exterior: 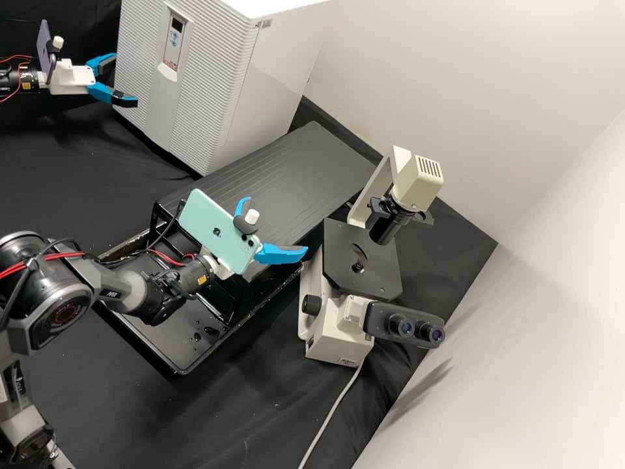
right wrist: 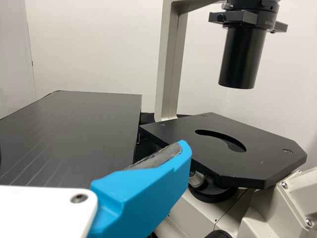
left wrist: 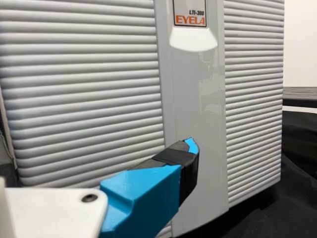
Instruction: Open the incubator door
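In the high view the white incubator stands at the back left, its ribbed door closed. My left gripper is open in front of the door's left part, with nothing between its fingers. In the left wrist view, a blue, black-tipped finger of my left gripper overlaps the smooth centre strip of the door, below the pale recess. Whether it touches cannot be told. My right gripper is open and empty beside the microscope; its blue finger shows in the right wrist view.
A microscope stands right of centre, with its cable running to the front. Between it and the incubator lies a dark ribbed board. A wet black tray sits below the right arm. White walls bound the right side.
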Controlling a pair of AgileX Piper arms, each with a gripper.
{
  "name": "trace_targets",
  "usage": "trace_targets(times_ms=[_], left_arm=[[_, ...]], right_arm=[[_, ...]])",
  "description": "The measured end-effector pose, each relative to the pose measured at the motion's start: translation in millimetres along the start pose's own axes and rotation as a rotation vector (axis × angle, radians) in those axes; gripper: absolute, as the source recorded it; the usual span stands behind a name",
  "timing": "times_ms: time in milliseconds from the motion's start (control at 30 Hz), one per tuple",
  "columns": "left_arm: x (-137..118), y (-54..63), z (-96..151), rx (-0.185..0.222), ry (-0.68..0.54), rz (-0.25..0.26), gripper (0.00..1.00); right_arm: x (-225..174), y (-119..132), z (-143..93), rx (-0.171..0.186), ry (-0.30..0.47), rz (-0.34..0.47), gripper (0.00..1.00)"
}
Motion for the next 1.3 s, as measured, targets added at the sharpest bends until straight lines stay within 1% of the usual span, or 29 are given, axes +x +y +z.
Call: trace_targets(times_ms=[100,167,233,300,367,400,467,567,633,733,767,933,1000,1100,1200,1233,1267,1300], left_arm=[[-1,0.6,1,-0.003,0.003,0.001,1.00],[-2,4.7,4,-0.001,0.006,0.005,1.00],[-4,9.0,10,0.015,0.006,-0.002,1.00],[-4,15.5,16,0.044,0.001,0.001,1.00],[-6,18.7,18,0.056,0.014,-0.012,1.00],[-7,21.1,20,0.069,0.015,-0.009,1.00],[-10,22.8,21,0.076,0.028,0.002,1.00],[-14,24.4,20,0.076,0.038,0.001,1.00],[-18,24.8,15,0.075,0.064,-0.014,1.00],[-22,21.1,7,0.064,0.119,-0.061,1.00],[-22,20.3,7,0.059,0.126,-0.069,1.00],[-25,20.8,2,0.058,0.142,-0.075,1.00],[-23,20.1,-1,0.045,0.143,-0.071,1.00],[-21,18.2,-7,0.041,0.164,-0.087,1.00],[-21,17.9,-11,0.055,0.194,-0.114,1.00],[-21,18.3,-11,0.067,0.201,-0.120,1.00],[-21,18.6,-12,0.097,0.213,-0.146,1.00],[-21,20.6,-11,0.112,0.214,-0.157,1.00]], right_arm=[[0,0,0,0.000,0.000,0.000,1.00],[0,0,0,0.000,0.000,0.000,1.00],[0,0,0,0.000,0.000,0.000,1.00],[0,0,0,0.000,0.000,0.000,1.00],[0,0,0,0.000,0.000,0.000,1.00],[0,0,0,0.000,0.000,0.000,1.00],[0,0,0,0.000,0.000,0.000,1.00],[0,0,0,0.000,0.000,0.000,1.00],[0,0,0,0.000,0.000,0.000,1.00],[0,0,0,0.000,0.000,0.000,1.00],[0,0,0,0.000,0.000,0.000,1.00],[0,0,0,0.000,0.000,0.000,1.00],[0,0,0,0.000,0.000,0.000,1.00],[0,0,0,0.000,0.000,0.000,1.00],[0,0,0,0.000,0.000,0.000,1.00],[0,0,0,0.000,0.000,0.000,1.00],[0,0,0,0.000,0.000,0.000,1.00],[0,0,0,0.000,0.000,0.000,1.00]])
